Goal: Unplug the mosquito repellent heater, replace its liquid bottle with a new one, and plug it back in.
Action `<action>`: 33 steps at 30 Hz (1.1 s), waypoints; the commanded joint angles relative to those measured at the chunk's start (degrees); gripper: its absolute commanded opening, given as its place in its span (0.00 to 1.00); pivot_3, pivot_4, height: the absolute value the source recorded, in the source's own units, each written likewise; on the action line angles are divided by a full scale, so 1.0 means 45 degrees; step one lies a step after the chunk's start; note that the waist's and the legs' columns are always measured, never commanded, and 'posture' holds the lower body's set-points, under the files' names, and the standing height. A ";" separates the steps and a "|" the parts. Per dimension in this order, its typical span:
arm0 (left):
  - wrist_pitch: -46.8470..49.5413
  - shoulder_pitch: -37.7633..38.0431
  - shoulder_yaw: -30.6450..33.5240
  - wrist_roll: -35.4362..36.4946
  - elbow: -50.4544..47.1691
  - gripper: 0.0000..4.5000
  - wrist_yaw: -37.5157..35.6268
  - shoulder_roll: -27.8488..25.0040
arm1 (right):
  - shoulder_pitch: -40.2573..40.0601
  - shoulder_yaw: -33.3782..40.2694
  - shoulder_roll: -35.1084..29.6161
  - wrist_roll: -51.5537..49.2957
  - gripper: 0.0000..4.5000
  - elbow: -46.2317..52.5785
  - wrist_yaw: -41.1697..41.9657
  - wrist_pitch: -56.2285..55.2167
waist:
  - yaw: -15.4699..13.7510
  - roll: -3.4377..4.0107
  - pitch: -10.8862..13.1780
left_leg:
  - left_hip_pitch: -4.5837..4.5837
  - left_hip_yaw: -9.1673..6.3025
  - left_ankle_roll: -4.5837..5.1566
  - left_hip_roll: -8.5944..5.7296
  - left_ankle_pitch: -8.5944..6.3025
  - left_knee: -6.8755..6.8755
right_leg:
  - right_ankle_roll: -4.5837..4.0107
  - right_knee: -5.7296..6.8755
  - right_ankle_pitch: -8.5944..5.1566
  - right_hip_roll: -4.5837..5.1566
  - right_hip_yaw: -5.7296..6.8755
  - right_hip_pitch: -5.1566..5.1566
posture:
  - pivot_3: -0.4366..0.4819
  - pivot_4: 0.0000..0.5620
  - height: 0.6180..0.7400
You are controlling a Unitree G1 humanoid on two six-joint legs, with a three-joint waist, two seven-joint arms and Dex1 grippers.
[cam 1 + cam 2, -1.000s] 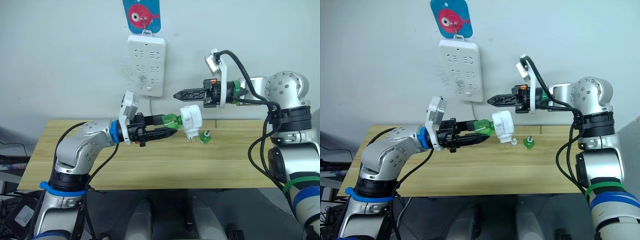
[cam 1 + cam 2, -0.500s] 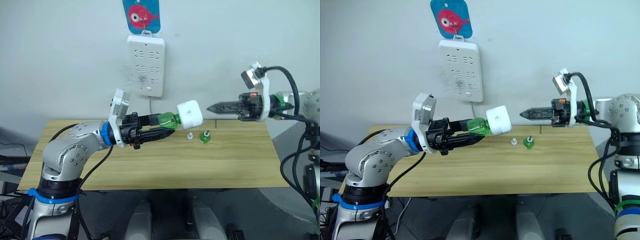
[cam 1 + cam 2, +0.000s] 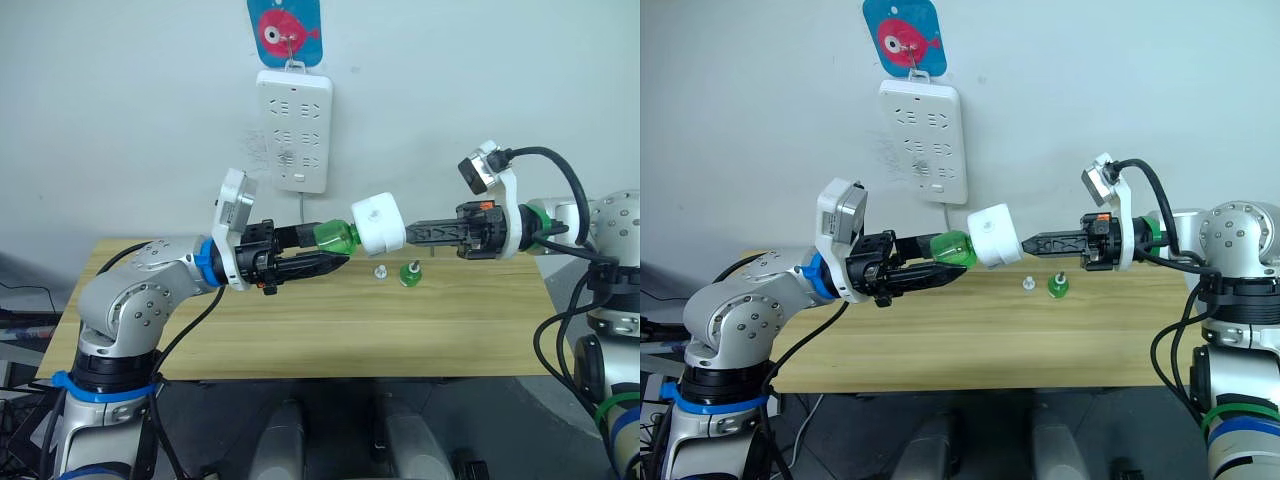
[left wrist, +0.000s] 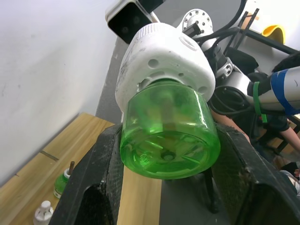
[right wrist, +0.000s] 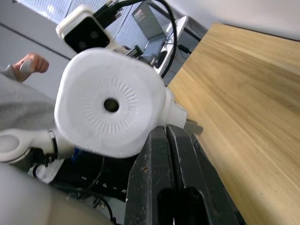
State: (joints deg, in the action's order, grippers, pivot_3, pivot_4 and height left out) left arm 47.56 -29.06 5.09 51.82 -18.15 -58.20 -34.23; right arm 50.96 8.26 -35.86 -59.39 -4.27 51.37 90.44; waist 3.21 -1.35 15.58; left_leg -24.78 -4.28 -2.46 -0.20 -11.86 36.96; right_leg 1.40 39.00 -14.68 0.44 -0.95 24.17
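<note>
My left gripper (image 3: pixel 322 252) is shut on a green liquid bottle (image 3: pixel 336 237) held level above the table. The white mosquito repellent heater (image 3: pixel 378 222) sits on the bottle's far end, unplugged, its round vent hole facing my right arm. In the left wrist view the black fingers (image 4: pixel 93 187) clamp the bottle (image 4: pixel 168 136) on both sides, below the heater (image 4: pixel 164 61). My right gripper (image 3: pixel 412 232) is shut with nothing between its fingers. Its tip (image 5: pixel 165 133) reaches the heater's edge (image 5: pixel 110 105) beside a metal plug prong (image 5: pixel 192 126).
A white power strip (image 3: pixel 293 130) hangs on the wall under a fish-shaped hook (image 3: pixel 283 30). On the wooden table (image 3: pixel 300 330) stand a second green bottle with a wick (image 3: pixel 410 273) and a small white cap (image 3: pixel 380 271). A person's hand (image 5: pixel 28 63) shows behind.
My right gripper swung from near the wall out to the right, then back left to the heater's side. The left arm raised the bottle and heater slightly.
</note>
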 commanded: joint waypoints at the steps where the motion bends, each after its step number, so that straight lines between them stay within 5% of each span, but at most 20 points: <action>1: -0.0041 -0.0169 -0.0485 0.0024 -0.0322 0.50 -0.0053 0.0096 | 0.0282 0.0192 0.0554 -0.0938 0.01 0.1112 0.0027 0.0322 | 0.0002 0.0000 0.0000 | 0.0000 0.0000 0.0000 0.0000 0.0000 -0.0001 | 0.0000 -0.0001 0.0000 0.0000 -0.0001 0.0000 | 0.40 0.41 1.00; 9: -0.0203 -0.0175 -0.0515 -0.0204 -0.0215 0.50 -0.0028 0.0100 | 0.0221 0.0169 0.0678 -0.0792 0.01 0.1523 -0.0514 0.0457 | 0.0005 0.0000 0.0000 | 0.0000 0.0000 0.0000 0.0002 0.0000 -0.0001 | 0.0000 0.0000 0.0000 -0.0001 0.0001 0.0000 | 0.40 0.42 1.00; 18: -0.0398 -0.0136 -0.0385 -0.0396 -0.0048 0.50 -0.0098 -0.0006 | 0.0781 0.0006 -0.0895 -0.0445 0.01 0.0368 0.0477 0.0189 | 0.0003 0.0000 0.0000 | 0.0000 0.0003 0.0001 0.0000 -0.0001 0.0000 | 0.0000 -0.0002 0.0000 0.0000 -0.0001 0.0000 | 0.41 0.42 1.00; 33: -0.0485 -0.0042 -0.0366 -0.0355 -0.0160 0.50 -0.0175 -0.0126 | 0.0745 -0.0261 -0.0460 -0.0804 0.01 0.0304 0.0504 0.0319 | -0.0018 0.0000 0.0000 | 0.0000 0.0000 0.0001 0.0001 -0.0001 -0.0001 | -0.0001 -0.0001 0.0000 -0.0001 0.0001 0.0000 | 0.43 0.40 1.00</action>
State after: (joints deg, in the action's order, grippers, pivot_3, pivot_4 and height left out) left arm 45.75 -29.24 3.81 50.52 -17.63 -59.83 -34.59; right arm 53.83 7.64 -38.96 -60.72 -6.61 52.23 91.81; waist 3.13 -1.35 15.58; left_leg -24.78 -4.28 -2.45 -0.20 -11.86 36.95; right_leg 1.40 39.00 -14.68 0.43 -0.94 24.17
